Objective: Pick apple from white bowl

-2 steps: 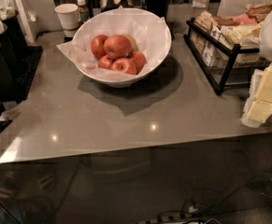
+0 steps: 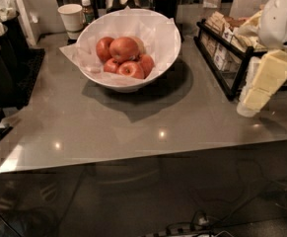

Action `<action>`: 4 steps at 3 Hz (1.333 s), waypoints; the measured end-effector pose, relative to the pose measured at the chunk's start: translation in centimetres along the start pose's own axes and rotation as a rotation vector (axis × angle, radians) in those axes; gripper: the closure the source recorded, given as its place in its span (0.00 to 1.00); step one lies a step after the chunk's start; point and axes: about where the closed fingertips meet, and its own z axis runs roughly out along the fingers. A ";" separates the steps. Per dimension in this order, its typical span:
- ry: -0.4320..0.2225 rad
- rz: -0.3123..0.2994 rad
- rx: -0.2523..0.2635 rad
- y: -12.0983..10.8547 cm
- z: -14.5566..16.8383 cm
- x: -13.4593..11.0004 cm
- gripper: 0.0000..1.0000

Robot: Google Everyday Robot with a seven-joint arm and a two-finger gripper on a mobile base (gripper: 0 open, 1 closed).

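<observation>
While my end effector point(image 2: 262, 84), state I cannot tell, hangs over the grey bench point(image 2: 133, 128) at right: deep round paper-lined white bowl point(image 2: 129, 85), perhaps five red apples point(image 2: 125, 56).

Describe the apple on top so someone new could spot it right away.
On the grey counter, find the big paper-lined white bowl, far left of the gripper at the right edge. The apple to spot crowns the pile: largest, highest, centre.
</observation>
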 end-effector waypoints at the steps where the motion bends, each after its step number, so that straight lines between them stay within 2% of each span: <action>1: -0.162 -0.016 -0.041 -3.1 1.3 -5.0 0.00; 2: -0.266 0.006 -0.082 -5.5 3.1 -9.1 0.00; 3: -0.273 0.011 -0.076 -5.6 3.1 -9.4 0.00; 4: -0.326 0.035 -0.063 -6.7 4.1 -11.7 0.00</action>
